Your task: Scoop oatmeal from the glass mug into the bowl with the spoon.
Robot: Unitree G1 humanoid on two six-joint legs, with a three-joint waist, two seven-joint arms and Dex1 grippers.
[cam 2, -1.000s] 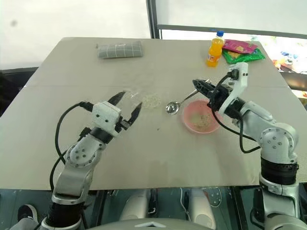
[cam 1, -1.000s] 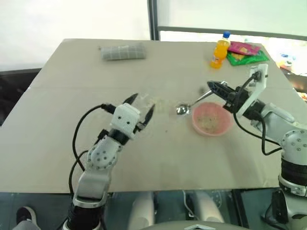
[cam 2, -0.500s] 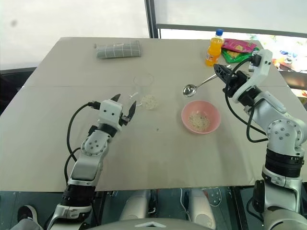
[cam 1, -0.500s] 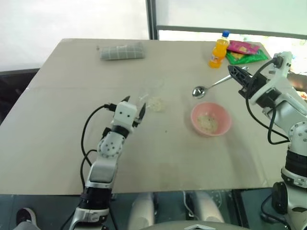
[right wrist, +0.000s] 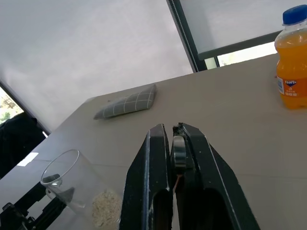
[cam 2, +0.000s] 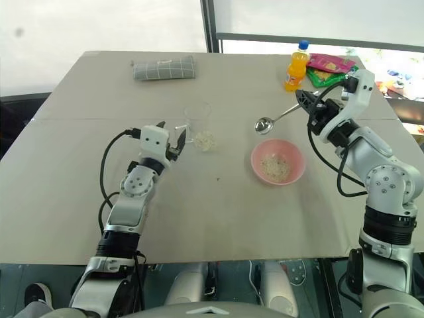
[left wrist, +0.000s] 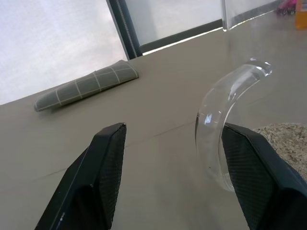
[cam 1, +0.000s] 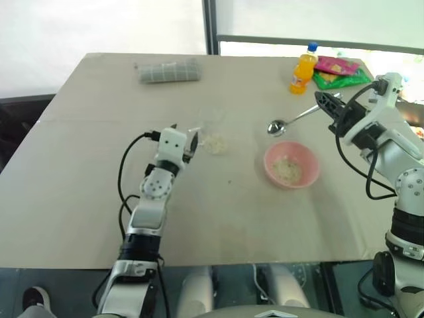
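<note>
Stuff on the table point(cam 2: 86, 199): one glass mug point(cam 2: 197, 120), one pink bowl point(cam 2: 277, 161), one spoon point(cam 2: 277, 118), one orange bottle point(cam 2: 296, 66), one folded grey cloth point(cam 2: 164, 68) and a couple of snack packets point(cam 2: 331, 69) at the far edge. The oatmeal point(cam 2: 206, 140) sits in the mug's bottom, and a layer of it lies in the bowl. The left gripper point(cam 2: 166, 136) is just beside the mug's handle, fingers point(left wrist: 109, 158) spread apart with the handle by one of them, nothing gripped. The right gripper point(cam 2: 305, 101) is clamped on the spoon's handle, holding it in the air beyond the bowl, well right of the mug.
</note>
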